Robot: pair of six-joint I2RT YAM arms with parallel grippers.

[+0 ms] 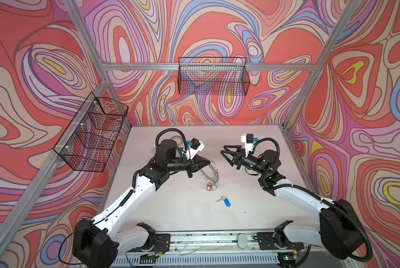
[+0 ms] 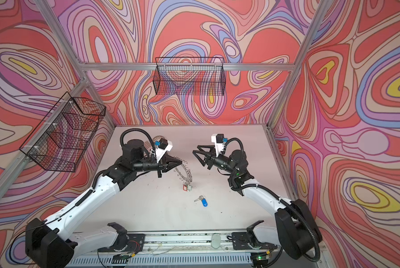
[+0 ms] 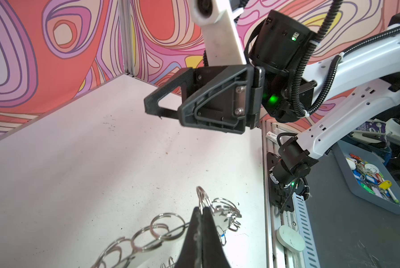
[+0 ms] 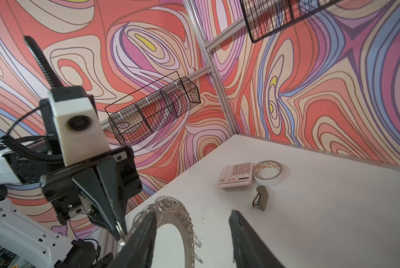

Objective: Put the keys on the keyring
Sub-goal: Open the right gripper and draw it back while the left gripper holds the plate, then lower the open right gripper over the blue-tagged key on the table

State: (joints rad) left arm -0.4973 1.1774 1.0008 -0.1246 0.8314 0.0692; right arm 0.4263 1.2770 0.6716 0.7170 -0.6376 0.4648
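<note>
Left hand is pressed together on the keyring, pinching its rim among the wire loops. The left wrist view shows one loop standing out between the closed fingers. Keyring is held on edge and tilted, with its upper part at the hand and its lower part down toward the table, near the table's middle in both top views. Two tagged keys hang from loops at its lower end, one with a red-orange tag and one with a pale tag; whether they touch the table cannot be told. Blue-tagged key lies flat on the table, apart from the keyring and nearer the arm bases. Right hand is spread and holds nothing; it is raised above the table, faces the left hand and stands apart from the keyring. Toward the back wall, the right wrist view shows a pink calculator, a tape roll just beside it, and a small stapler near both. One wire basket hangs on the back wall and a second wire basket on the left wall.
</note>
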